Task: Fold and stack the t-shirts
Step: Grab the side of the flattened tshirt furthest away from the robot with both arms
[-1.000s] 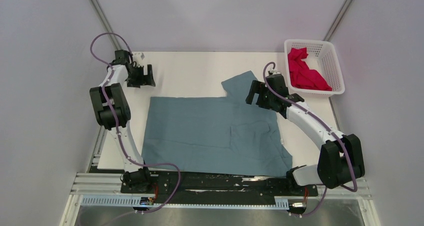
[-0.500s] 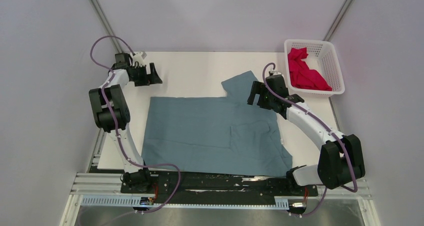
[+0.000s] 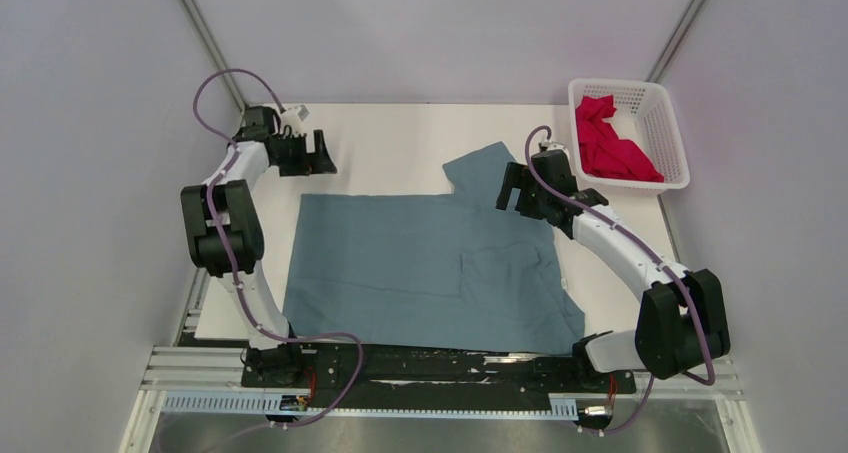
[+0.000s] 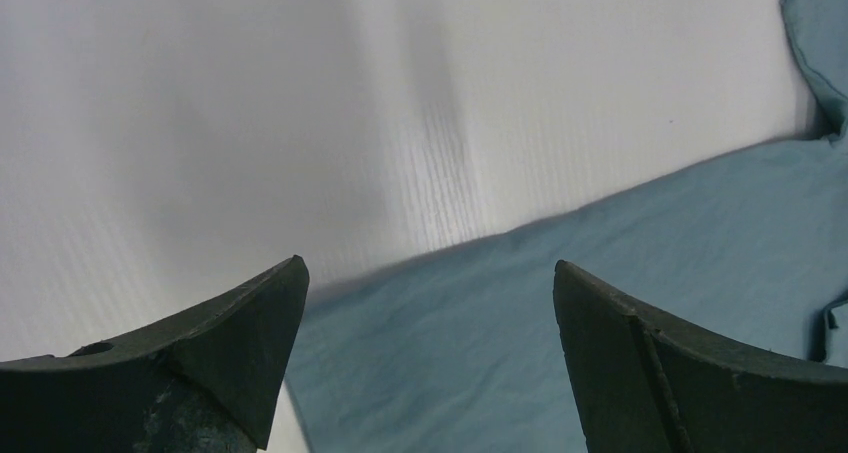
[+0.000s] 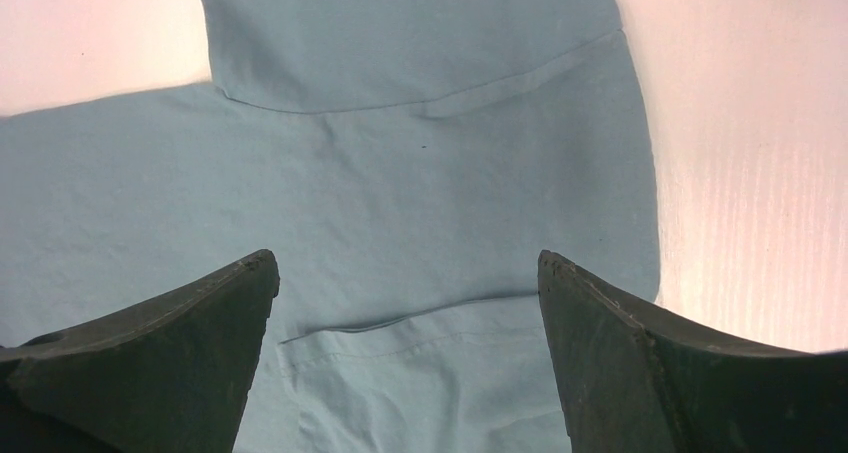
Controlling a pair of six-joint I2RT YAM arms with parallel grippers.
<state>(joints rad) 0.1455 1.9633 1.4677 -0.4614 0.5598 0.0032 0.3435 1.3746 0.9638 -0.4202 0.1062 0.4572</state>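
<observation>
Starting with the flat white counter, bearing everything here. Finding the plain dusty blue-grey cloth t-shirt spread almost flat over the counter's middle and near part, running its long axis left to right, pushing one short sleeve toward the far edge and showing a turned-over panel at the near right. Seeing the white plastic lattice basket sitting at the far right corner, apart from that shirt, and holding the bright crimson-pink cloth t-shirt in a crumpled heap.

Placing the right end effector above the blue-grey shirt's far right part, just beside the sleeve, with its fingers spread apart, gripping nothing, and cloth filling the gap in its wrist view. Placing the left end effector over bare counter just beyond the shirt's far left corner, likewise spread apart and empty, with the shirt's far edge showing between its fingers.

Judging the coming fold as turning on this: cloth lying nearward and rightward of the left end effector but directly beneath the right one, leaving each arm nearer its own far corner.

Failing to make out the neckline or a second sleeve. Losing part of the shirt's right edge under the right arm. Being unable to tell how the crimson-pink shirt is lying inside its heap.
</observation>
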